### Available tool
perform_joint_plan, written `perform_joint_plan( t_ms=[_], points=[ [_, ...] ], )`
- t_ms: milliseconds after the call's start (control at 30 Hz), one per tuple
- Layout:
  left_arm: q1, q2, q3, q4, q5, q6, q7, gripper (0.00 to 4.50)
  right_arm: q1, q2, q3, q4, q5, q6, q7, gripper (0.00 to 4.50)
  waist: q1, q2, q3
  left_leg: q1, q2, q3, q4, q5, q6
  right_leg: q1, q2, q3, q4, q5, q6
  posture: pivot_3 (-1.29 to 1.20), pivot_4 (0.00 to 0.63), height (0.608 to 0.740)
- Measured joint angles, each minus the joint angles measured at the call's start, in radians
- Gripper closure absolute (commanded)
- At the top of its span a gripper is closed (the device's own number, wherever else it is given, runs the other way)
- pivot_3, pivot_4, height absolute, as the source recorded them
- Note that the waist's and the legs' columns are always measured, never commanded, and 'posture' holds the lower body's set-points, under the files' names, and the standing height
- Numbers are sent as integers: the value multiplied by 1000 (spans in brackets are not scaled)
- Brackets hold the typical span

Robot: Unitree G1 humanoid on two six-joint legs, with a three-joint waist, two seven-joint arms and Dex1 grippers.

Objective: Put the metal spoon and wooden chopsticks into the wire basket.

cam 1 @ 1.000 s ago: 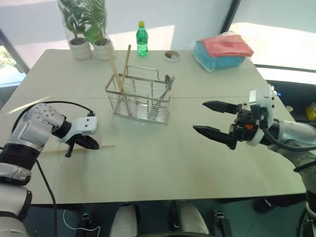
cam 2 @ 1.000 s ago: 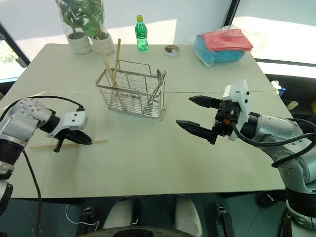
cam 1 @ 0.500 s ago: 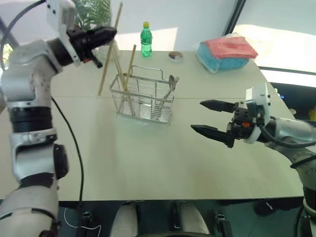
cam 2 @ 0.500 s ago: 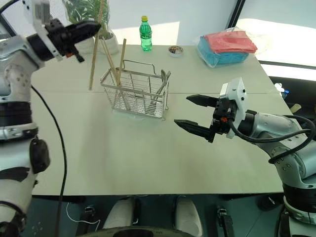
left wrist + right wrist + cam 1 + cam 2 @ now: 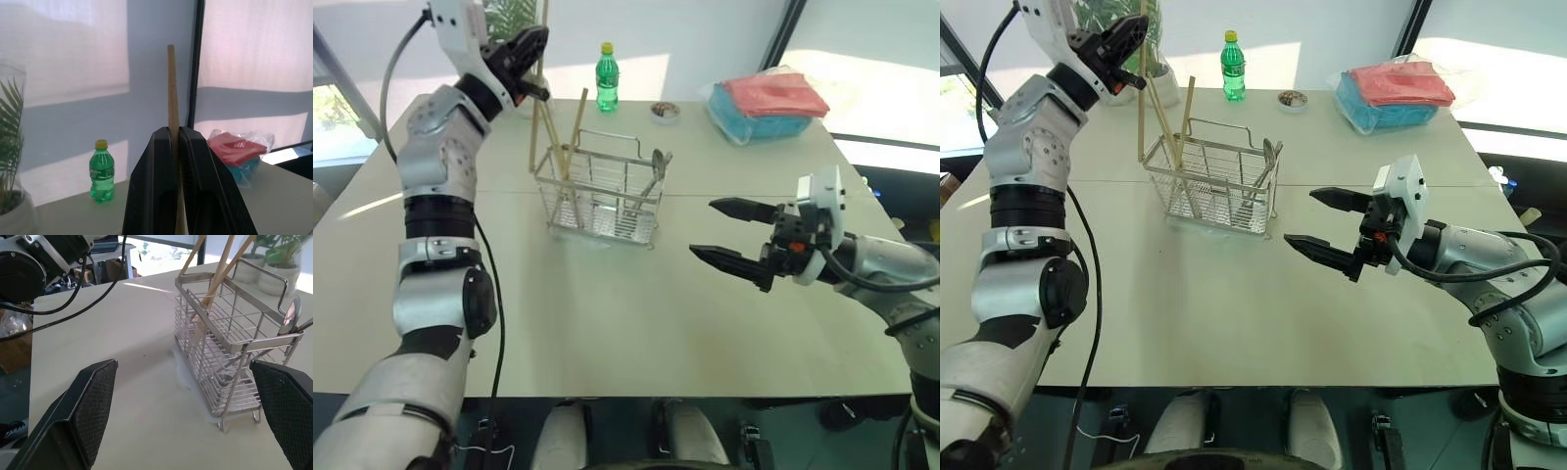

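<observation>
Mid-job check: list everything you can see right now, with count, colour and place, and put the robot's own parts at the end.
Table: one, pale beige, under everything.
Wire basket: one, silver, mid-table.
Chopsticks in basket: two, tan, leaning at the basket's left end.
Held chopstick: one, tan, upright, left of the basket, clear of the table.
Spoons: two, silver, standing at the basket's right end.
Bottle: one, green with yellow cap, far edge.
Small dish: one, right of the bottle.
Potted plants: white pots, far left; count unclear.
Bagged cloths: red on blue, far right corner.
Left tool: black, shut on the held chopstick.
Right tool: black, open, right of the basket.
</observation>
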Motion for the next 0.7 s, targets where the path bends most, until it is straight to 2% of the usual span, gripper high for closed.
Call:
perform_joint_plan(
  t_ms=[267,633,700],
  points=[
    [-80,-16,11,60,-14,-31,-2,4479,36,3,-3,-33,10,1,-31,0,-1,0,0,1,0,0,0,0,0,0,0,0,0,0,0,0,150,723],
    [59,-88,-11,42,7,-78,32,4479,55,4,-26,-53,31,0,-50,0,-2,0,0,1,0,0,0,0,0,0,0,0,0,0,0,0,150,723],
    [94,-98,-13,36,9,-84,36,3732,55,3,-35,-53,38,0,-50,0,-2,0,0,0,0,0,0,0,0,0,0,0,0,0,0,0,150,723]
  ],
)
